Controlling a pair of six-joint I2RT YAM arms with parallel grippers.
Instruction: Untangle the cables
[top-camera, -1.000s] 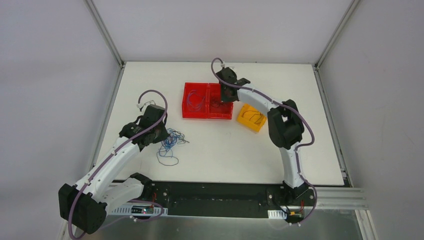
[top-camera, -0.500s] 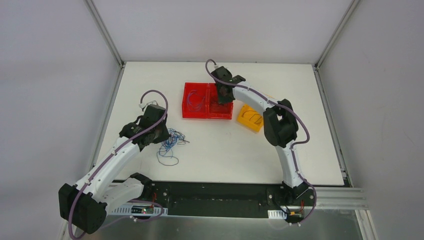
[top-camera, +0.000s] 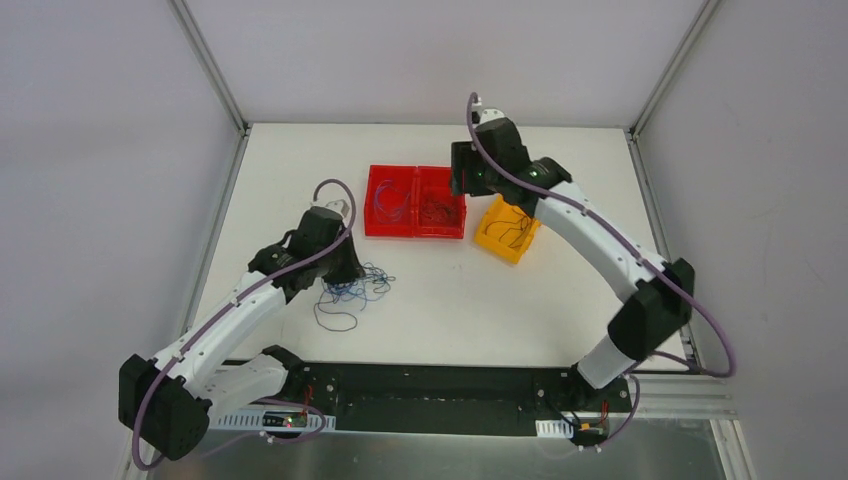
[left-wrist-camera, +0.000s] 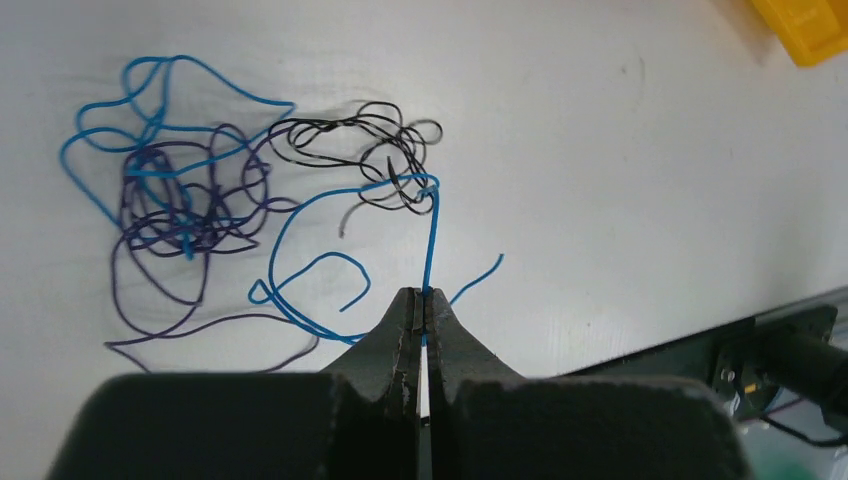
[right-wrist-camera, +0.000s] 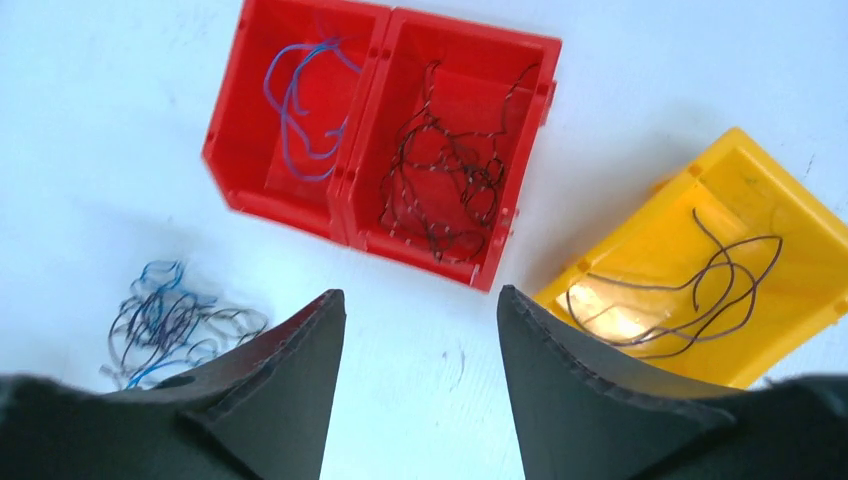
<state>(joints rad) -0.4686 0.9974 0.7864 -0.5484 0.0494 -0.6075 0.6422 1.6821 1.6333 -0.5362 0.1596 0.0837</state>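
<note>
The cables (top-camera: 352, 290) are partly sorted: loose strands sit in the red bins (top-camera: 415, 234) and the yellow bin (top-camera: 495, 250) beside them, and a tangle lies on the worktop (top-camera: 460, 300) before the red bins. Left fingers (left-wrist-camera: 398, 335) pinch its blue strand (left-wrist-camera: 430, 240); right fingers (right-wrist-camera: 290, 370) hang spread above the red bins.
</note>
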